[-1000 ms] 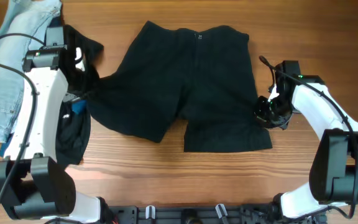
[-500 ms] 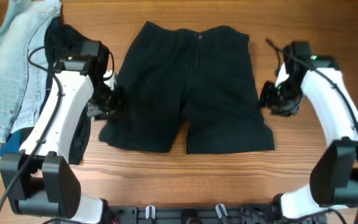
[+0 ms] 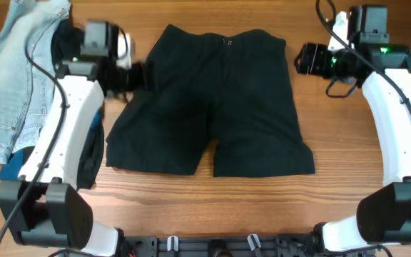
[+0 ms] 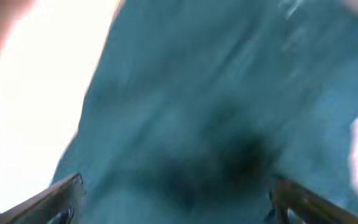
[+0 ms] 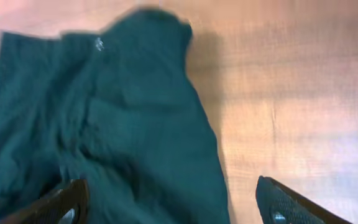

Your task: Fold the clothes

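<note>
Overhead, black fabric shorts (image 3: 212,107) lie flat mid-way across the wooden counter (image 3: 348,207), waistband toward the far edge. The left gripper (image 3: 138,75) hangs at their left side and the right gripper (image 3: 302,58) beside their far-right corner, both spread wide and empty.

Both arms reach forward with wrists turned inward. The left gripper (image 3: 138,75) points rightward, fingers (image 4: 55,198) spread wide; the right gripper (image 3: 302,58) points leftward, its fingers (image 5: 58,200) likewise held well apart.

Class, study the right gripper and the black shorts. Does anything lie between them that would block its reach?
Nothing visible does. The right gripper hangs open beside the waistband corner of the shorts, with only the bare wood of the table between them.
</note>
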`<state>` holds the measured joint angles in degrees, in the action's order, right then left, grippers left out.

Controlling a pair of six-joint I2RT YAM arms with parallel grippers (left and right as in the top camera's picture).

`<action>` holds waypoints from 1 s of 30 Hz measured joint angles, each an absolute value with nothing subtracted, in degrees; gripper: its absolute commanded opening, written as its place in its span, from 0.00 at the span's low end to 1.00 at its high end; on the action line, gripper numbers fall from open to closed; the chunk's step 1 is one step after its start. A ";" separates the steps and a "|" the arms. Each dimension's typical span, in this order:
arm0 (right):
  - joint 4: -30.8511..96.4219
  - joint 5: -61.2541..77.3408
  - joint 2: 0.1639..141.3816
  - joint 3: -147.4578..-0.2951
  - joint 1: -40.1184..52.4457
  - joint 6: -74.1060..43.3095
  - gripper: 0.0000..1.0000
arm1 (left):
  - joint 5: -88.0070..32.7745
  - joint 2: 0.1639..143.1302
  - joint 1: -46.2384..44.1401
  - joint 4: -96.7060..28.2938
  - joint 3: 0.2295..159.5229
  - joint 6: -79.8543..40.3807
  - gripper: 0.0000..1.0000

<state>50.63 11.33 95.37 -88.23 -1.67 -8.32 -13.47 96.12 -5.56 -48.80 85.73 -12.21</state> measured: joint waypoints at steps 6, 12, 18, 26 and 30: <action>42.04 13.41 97.23 -88.23 -1.67 -5.61 0.86 | -14.57 102.63 -5.56 -41.50 97.91 -10.79 1.00; 31.51 15.25 102.74 -88.25 -1.65 -3.75 0.85 | -14.92 117.27 -5.63 -33.69 105.25 -9.50 1.00; 23.75 16.64 110.69 -88.25 -1.17 -2.70 0.83 | -14.92 126.15 -5.63 -25.39 105.25 -9.04 1.00; 15.62 17.96 120.77 -88.25 1.37 -4.99 0.82 | -14.90 129.73 -6.33 -18.74 105.41 -8.86 1.00; 13.15 18.04 122.72 -88.25 1.69 -6.94 0.82 | -14.90 132.92 -7.51 -17.02 105.41 -8.84 1.00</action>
